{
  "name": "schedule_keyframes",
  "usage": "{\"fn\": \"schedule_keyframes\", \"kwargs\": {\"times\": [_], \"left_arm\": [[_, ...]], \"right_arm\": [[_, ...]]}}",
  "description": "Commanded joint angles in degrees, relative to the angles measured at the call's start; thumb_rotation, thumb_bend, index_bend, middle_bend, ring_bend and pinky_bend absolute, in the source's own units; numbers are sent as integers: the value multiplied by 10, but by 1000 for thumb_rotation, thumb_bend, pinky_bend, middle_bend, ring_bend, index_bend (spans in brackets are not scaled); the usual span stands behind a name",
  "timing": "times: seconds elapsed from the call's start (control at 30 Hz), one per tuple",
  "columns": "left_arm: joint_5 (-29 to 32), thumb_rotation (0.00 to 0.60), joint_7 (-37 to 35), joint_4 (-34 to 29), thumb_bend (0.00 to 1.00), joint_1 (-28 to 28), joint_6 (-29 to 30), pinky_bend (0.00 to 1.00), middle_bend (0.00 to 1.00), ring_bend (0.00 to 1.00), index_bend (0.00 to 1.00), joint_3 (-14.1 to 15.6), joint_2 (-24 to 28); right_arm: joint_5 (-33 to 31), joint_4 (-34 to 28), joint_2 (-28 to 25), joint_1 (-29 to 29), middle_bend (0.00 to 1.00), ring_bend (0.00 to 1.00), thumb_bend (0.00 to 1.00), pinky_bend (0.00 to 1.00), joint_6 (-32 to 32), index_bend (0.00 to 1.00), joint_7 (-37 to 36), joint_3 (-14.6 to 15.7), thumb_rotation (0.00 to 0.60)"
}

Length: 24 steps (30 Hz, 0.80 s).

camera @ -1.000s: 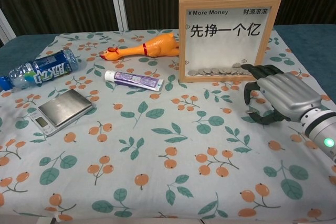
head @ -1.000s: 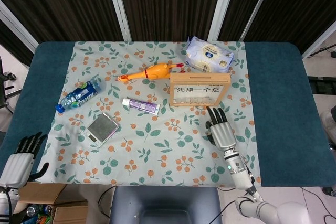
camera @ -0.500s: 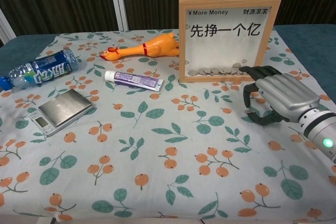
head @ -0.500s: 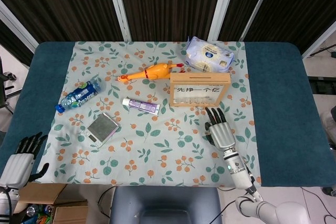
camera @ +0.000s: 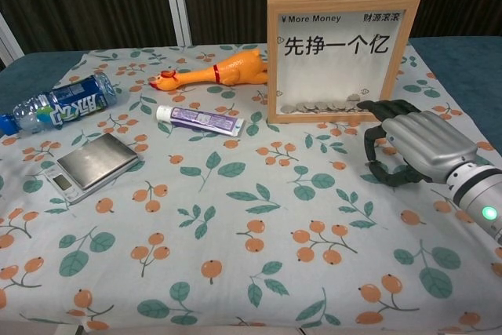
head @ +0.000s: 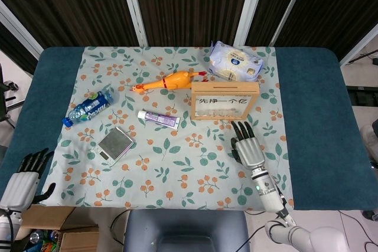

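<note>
My right hand [head: 248, 149] lies palm down on the floral cloth [head: 177, 163], thumb and index finger pinching a small coin, the other fingers stretched out. In the chest view the right hand [camera: 420, 143] has its dark fingertips [camera: 376, 105] just short of the lower right corner of a wooden coin frame [camera: 340, 56], which stands upright with several coins in the bottom. In the head view the frame [head: 225, 100] is right above that hand. My left hand [head: 22, 182] hangs off the table's front left corner, fingers apart and empty.
A rubber chicken [head: 168, 81], a toothpaste tube [head: 158, 119], a small silver scale [head: 116, 144] and a blue water bottle [head: 88, 107] lie left of the frame. A wipes pack [head: 235, 63] sits behind it. Cardboard boxes [head: 53, 228] stand below the left hand.
The right hand has crept very slightly toward the frame's corner. Everything else is still.
</note>
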State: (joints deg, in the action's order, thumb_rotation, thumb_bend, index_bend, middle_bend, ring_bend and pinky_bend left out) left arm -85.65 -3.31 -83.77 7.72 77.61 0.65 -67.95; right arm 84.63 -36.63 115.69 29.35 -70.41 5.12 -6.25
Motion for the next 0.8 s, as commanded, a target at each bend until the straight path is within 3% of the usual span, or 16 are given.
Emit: {"fn": "schedule_keyframes", "kwargs": {"times": [0.03,0.3,0.47,0.6,0.8], "left_arm": [[1,600,-1,0,357,1,-1,0,0,0,0,0,0],[0,600,-1,0,357,1,0,0,0,0,0,0,1],[-1,600,0,-2,357,0,4,0,0,0,0,0,2],[-3,600,-1,-4,356,-2,8,0,0,0,0,1,2],[-7,600,-2,-6,356,-5,15,0,0,0,0,2,2]], "right_arm": [[-1,0,0,0,155,0,577,0,0,691,0,-1,600],[0,-6,-4,0,161,0,579,0,-15,708,-5,-6,600],[12,-52,-31,0,163,0,580,0,-64,719,-11,-17,600],[28,-145,-80,-1,164,0,580,0,-124,728,-6,-34,600],[56,-333,-183,-6,167,0,580,0,-197,736,37,-73,600]]}}
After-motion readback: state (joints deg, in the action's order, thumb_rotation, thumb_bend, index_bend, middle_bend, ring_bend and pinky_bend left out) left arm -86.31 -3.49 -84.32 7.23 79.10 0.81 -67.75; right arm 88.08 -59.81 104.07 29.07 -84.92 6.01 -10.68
